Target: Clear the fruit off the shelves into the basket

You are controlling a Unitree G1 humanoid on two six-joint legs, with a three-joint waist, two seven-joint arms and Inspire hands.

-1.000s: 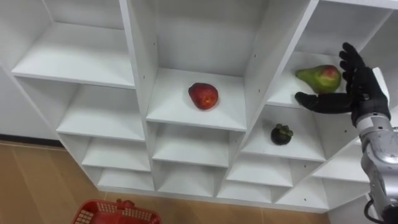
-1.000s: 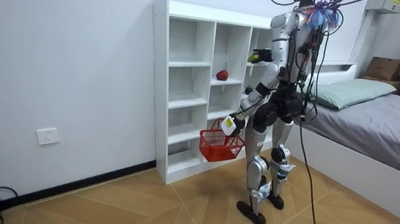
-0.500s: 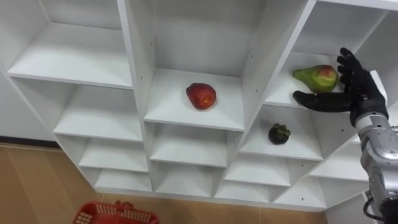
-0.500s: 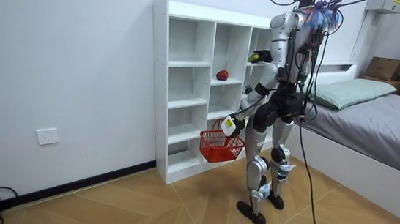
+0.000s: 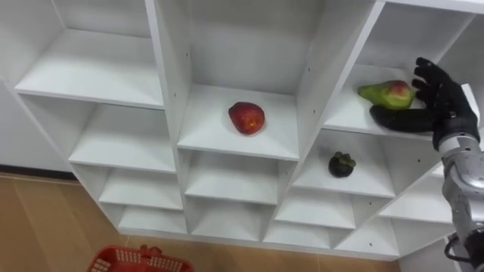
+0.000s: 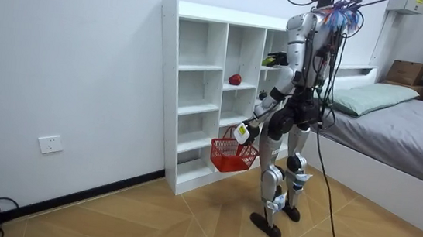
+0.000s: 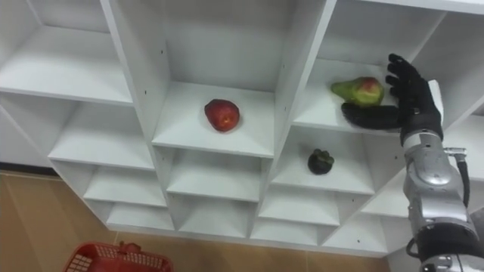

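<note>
A green-and-red pear (image 5: pixel 387 93) lies on an upper right shelf of the white closet (image 5: pixel 168 83). My right hand (image 5: pixel 441 104) is open inside that compartment, with its thumb stretched along the shelf just below the pear and its fingers spread at the pear's right side. A red apple (image 5: pixel 246 118) sits on the middle shelf. A dark mangosteen (image 5: pixel 342 163) rests one shelf below the pear. In the room view my left hand (image 6: pixel 243 132) hangs low, shut on the handle of a red basket (image 6: pixel 231 154).
The other closet compartments (image 5: pixel 91 68) hold nothing. The basket's rim (image 5: pixel 140 261) shows at the bottom over the wooden floor (image 5: pixel 30 227). A bed (image 6: pixel 398 125) stands close behind me at the room view's right.
My right hand has moved deeper into the pear's compartment, and its thumb now lies closer under the pear. The fruits have not moved.
</note>
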